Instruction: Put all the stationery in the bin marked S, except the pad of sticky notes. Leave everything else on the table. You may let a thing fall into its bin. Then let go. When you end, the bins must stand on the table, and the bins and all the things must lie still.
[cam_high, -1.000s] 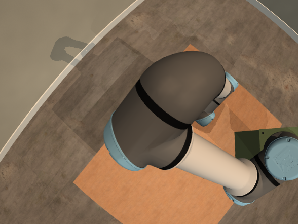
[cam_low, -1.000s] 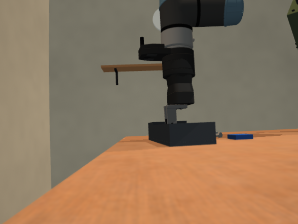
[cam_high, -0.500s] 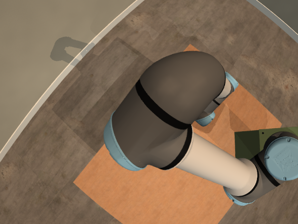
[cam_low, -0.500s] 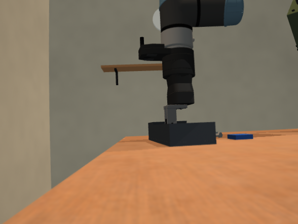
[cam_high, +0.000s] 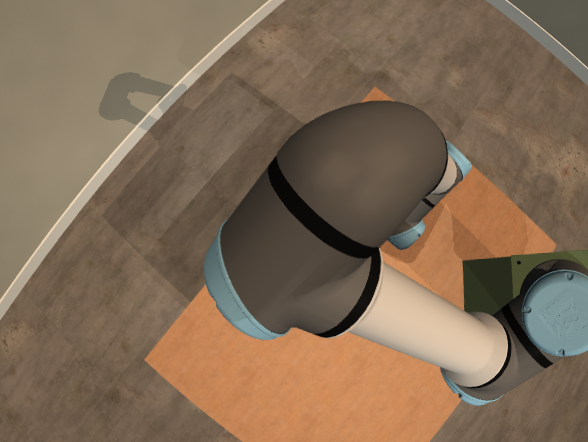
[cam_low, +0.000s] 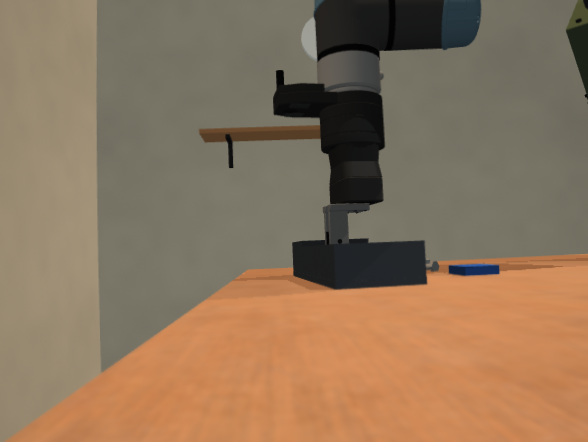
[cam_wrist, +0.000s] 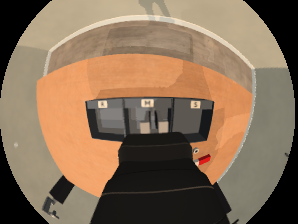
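Three dark bin compartments stand side by side in the wrist view, marked R (cam_wrist: 102, 104), M (cam_wrist: 147, 103) and S (cam_wrist: 195, 104). The dark bin wall (cam_low: 380, 265) shows in the exterior view. My gripper (cam_wrist: 152, 116) (cam_low: 338, 240) points down at the M compartment, its tips at or just below the rim. Its fingers stand a little apart, with no held thing plain between them. No thing shows in the visible part of the S compartment. A red piece (cam_wrist: 204, 160) lies on the near side of the S compartment. A blue flat block (cam_low: 474, 270) lies right of the bins.
A small round grey thing (cam_wrist: 196, 150) lies near the red piece. A grey metallic piece (cam_low: 433, 265) shows beside the bin wall. The orange table (cam_high: 310, 385) (cam_low: 300, 360) is largely hidden by the arm in the top view. A wooden shelf (cam_low: 260, 134) is on the wall behind.
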